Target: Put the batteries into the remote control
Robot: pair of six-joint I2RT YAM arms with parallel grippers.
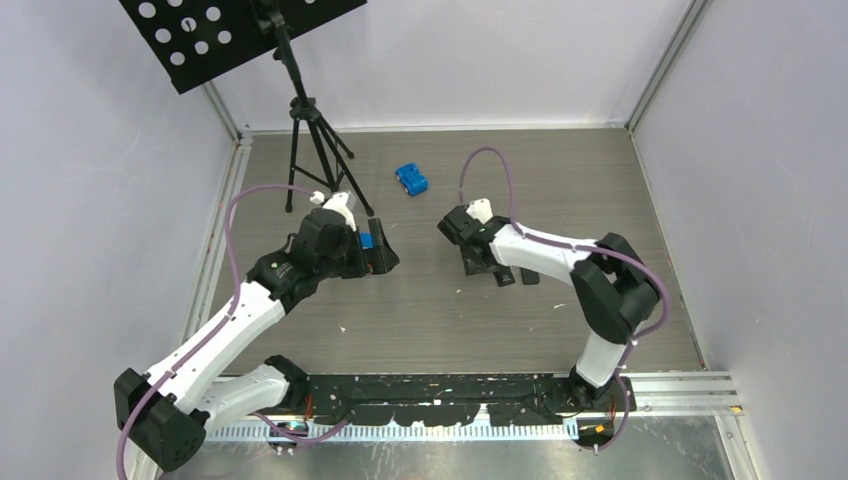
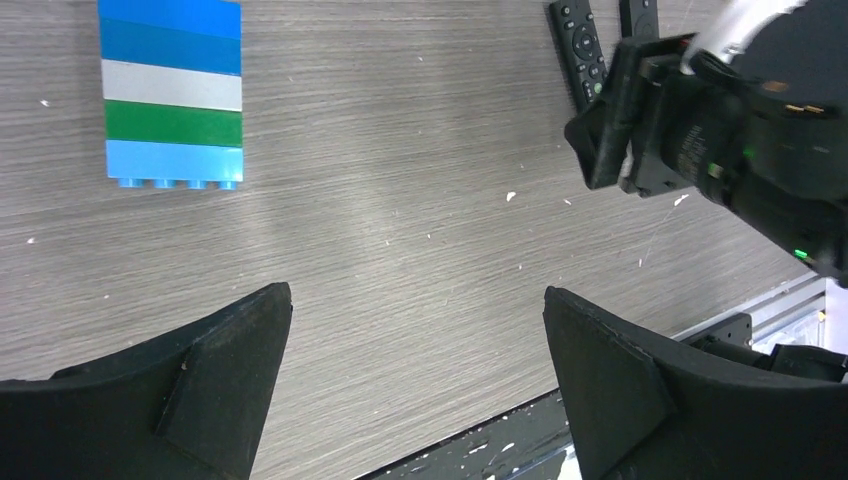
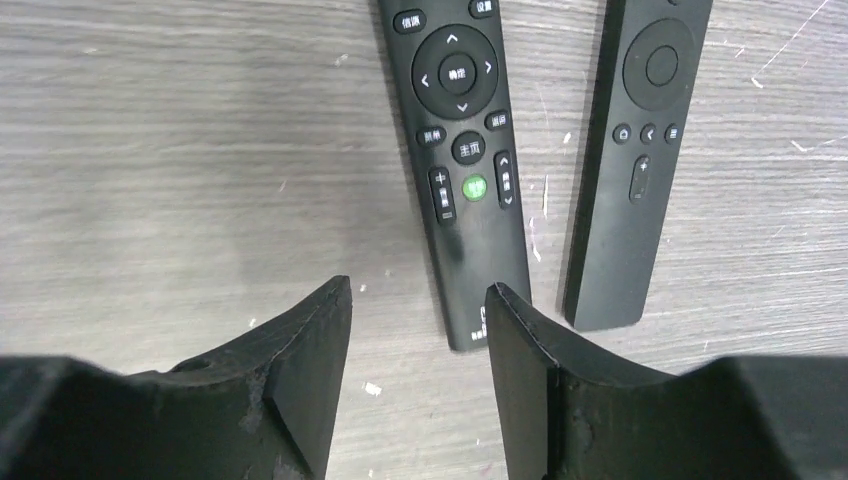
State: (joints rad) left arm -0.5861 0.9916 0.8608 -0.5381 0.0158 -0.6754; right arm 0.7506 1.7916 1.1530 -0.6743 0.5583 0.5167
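Grey wood-grain table (image 1: 560,180), white walls, a tripod stand (image 1: 318,150) at the far left. Top view: left gripper (image 1: 383,255) sits left of centre and right gripper (image 1: 452,228) just right of centre, the two facing each other. A pair of remotes (image 1: 503,275) shows as dark bars tucked under the right wrist, so the right arm is clearly the nearer one. A blue toy car (image 1: 411,179) lies farther back. No batteries are visible. Left wrist view: left jaws are spread wide with nothing between them, only bare table. A striped brick stack (image 2: 173,95) lies ahead to the left, and both remotes are well off to the upper right, partly hidden by the right arm. Right wrist view: right jaws are parted by a moderate gap and hold nothing. The many-button remote (image 3: 460,170) and the slim remote (image 3: 640,160) lie side by side, nearly parallel, button faces up, with their long axes running away from the fingertips. The near end of the many-button remote lies just beyond the right finger (image 3: 530,380), while the slim remote is offset further right. No battery recess is showing. Judgement: whichever remote is meant needs turning over first, and I cannot tell which it is.
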